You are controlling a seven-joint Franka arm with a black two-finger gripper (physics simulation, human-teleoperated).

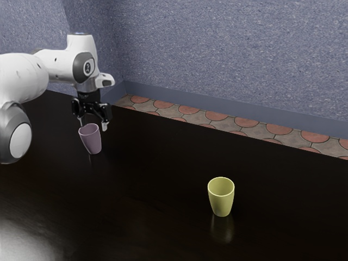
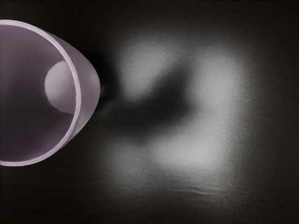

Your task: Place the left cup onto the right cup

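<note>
Cups, 2 smooth tapered: purple cup (image 1: 90,139), yellow cup (image 1: 221,197); glossy blk table (image 1: 163,163).

Exterior cam: sits off the arm's (image 1: 22,81) side, raised, angled down across the counter (image 1: 163,228) toward the back wall (image 1: 228,49) and the tiled floor strip (image 1: 244,122). Mid range. The arm enters at the exterior view's left, with the purple cup (image 1: 90,139) and yellow cup (image 1: 221,197) both in frame.
Wrist cam: on the hand, facing nearly straight down, very close to the counter (image 2: 210,177).
Shared: the purple cup (image 2: 32,93) and the dark counter patch beside it.
</note>
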